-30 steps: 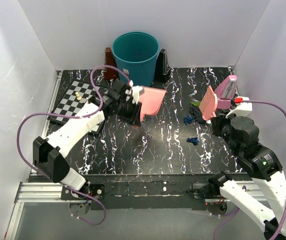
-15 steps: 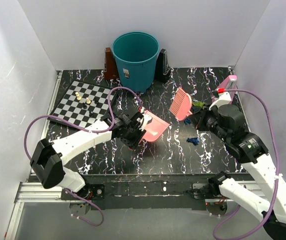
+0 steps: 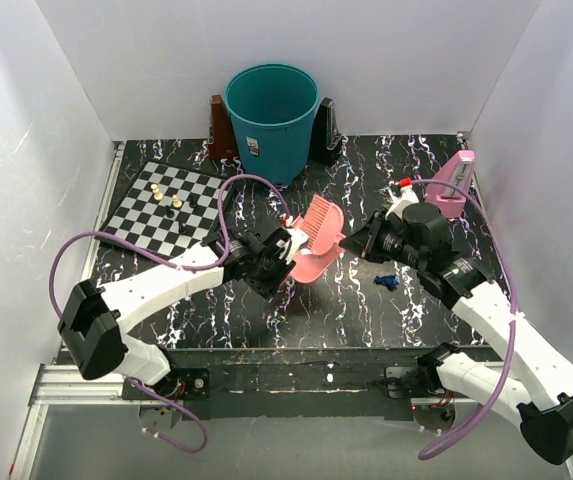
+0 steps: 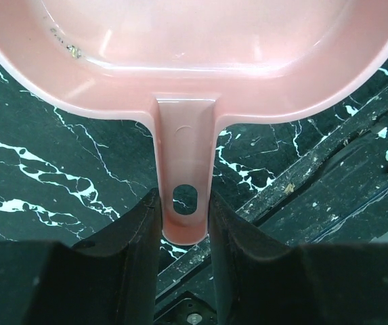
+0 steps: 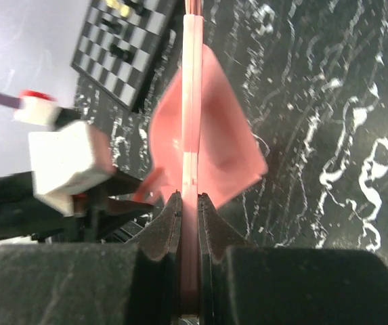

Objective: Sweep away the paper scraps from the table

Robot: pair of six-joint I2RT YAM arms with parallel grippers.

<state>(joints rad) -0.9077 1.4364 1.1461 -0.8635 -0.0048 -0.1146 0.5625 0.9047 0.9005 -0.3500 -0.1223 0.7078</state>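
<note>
My left gripper [image 3: 278,255] is shut on the handle of a pink dustpan [image 3: 311,268], which is held above the black veined table [image 3: 346,310] near its middle. In the left wrist view the handle [image 4: 185,203] is clamped between my fingers [image 4: 139,230], with the pan [image 4: 180,61] ahead. My right gripper [image 3: 366,238] is shut on a pink brush [image 3: 322,222], whose head is right at the dustpan's mouth. In the right wrist view the brush [image 5: 191,101] is edge-on in front of the dustpan [image 5: 224,156]. One dark blue paper scrap [image 3: 387,282] lies under my right arm; other scraps are hidden.
A teal bin [image 3: 271,110] stands at the back middle between a brown metronome [image 3: 218,138] and a black one [image 3: 326,135]. A pink metronome [image 3: 453,172] is at the back right. A chessboard [image 3: 161,210] with small pieces lies at the left.
My right arm has swung the brush left from the right side to the dustpan's mouth. My left arm has lowered the dustpan a little over the table's middle.
</note>
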